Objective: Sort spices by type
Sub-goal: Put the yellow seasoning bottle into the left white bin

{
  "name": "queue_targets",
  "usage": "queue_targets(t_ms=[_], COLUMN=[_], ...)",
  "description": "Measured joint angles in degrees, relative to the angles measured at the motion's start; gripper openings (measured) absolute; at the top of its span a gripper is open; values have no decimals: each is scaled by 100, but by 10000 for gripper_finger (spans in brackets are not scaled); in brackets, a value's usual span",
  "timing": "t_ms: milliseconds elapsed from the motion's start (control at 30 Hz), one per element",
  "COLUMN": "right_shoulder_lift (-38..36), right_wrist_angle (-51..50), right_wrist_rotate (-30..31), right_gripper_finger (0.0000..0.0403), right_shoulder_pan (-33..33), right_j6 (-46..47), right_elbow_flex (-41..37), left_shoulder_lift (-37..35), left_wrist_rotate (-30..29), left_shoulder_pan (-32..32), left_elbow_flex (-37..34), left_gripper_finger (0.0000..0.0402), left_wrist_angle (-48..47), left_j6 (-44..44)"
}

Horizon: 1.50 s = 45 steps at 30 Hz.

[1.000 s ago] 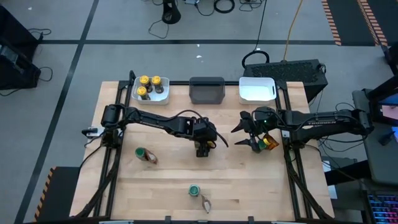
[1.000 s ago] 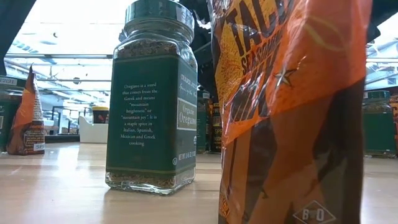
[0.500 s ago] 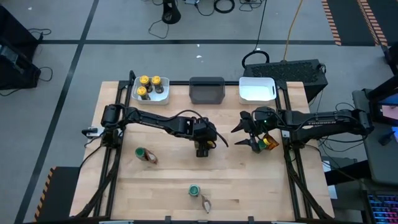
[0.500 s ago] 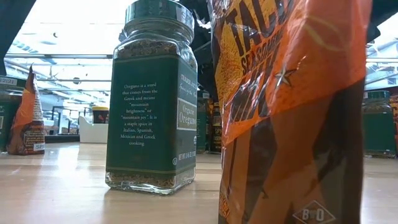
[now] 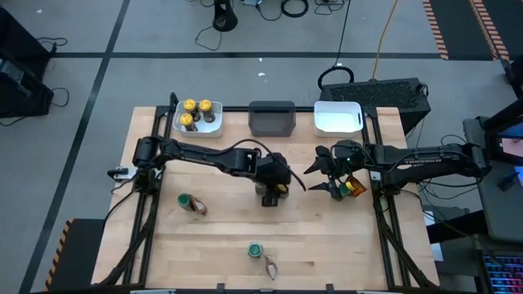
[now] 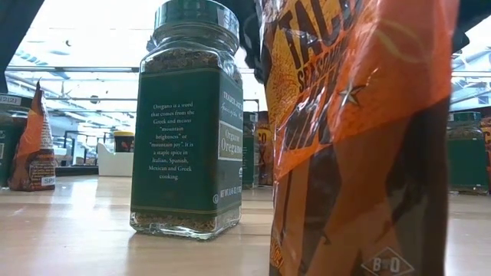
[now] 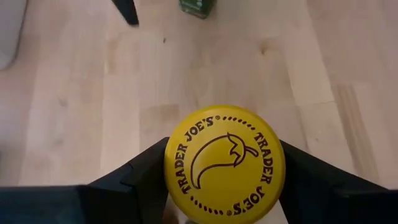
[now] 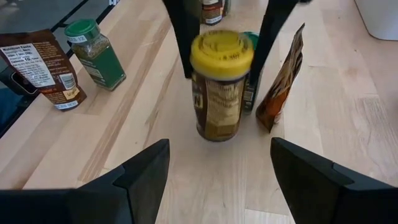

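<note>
Spices: sorting part done; three yellow-lid jars (image 5: 196, 111) in the white bin (image 5: 214, 131) at the table's back left; others scattered.
Table (image 5: 212, 245): bare pale wood; grey floor around.
Left gripper (image 5: 272, 189): mid-table, jaws clamped on a yellow-lidded jar (image 7: 224, 163), probably for that bin.
Right gripper (image 5: 326, 173): waiting opposite, jaws spread, empty.

Two matte black jointed arms, white lettering along the right arm (image 5: 425, 161), black flat-sided claw fingers (image 8: 140, 180).
</note>
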Motion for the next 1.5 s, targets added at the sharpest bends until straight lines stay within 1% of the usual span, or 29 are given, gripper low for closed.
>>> queue_targets(t_ms=[100,267,333,500,700,867,1133,1267,1400,1500], right_shoulder_lift=[0,0,-2,0,0,0,0,0,0,0], right_wrist_angle=[-4,-20,-15,-35,-1,5,-12,-12,-14,-15], right_wrist_rotate=[3,31,32,31,28,30,24,24,24,24], right_gripper_finger=[263,263,263,263,263,263,263,263,263,263], right_shoulder_pan=[0,2,0,-4,-4,-4,-4,-4,-4,-4], right_j6=[-3,-10,-9,-16,-24,-38,-40,-40,-52,-102], right_elbow_flex=[0,-2,-2,-4,-4,-4,-4,-4,-4,-2], left_shoulder_lift=[-76,-522,-772,-1556,-2275,-2663,-3251,-3465,-3503,-3510], left_wrist_rotate=[-125,-270,-482,-1232,-2024,-2484,-2577,-2523,-2116,-2001], left_shoulder_pan=[0,7,26,200,715,1378,2765,3405,3780,3946], left_elbow_flex=[292,506,501,503,485,184,-843,-1414,-1904,-2231], left_gripper_finger=[242,244,244,245,245,246,246,246,246,246], left_wrist_angle=[-130,-277,-456,-1070,-2294,-3062,-3104,-2802,-2399,-2042], left_j6=[157,516,620,694,83,-486,-1252,-1469,-1519,-1401])
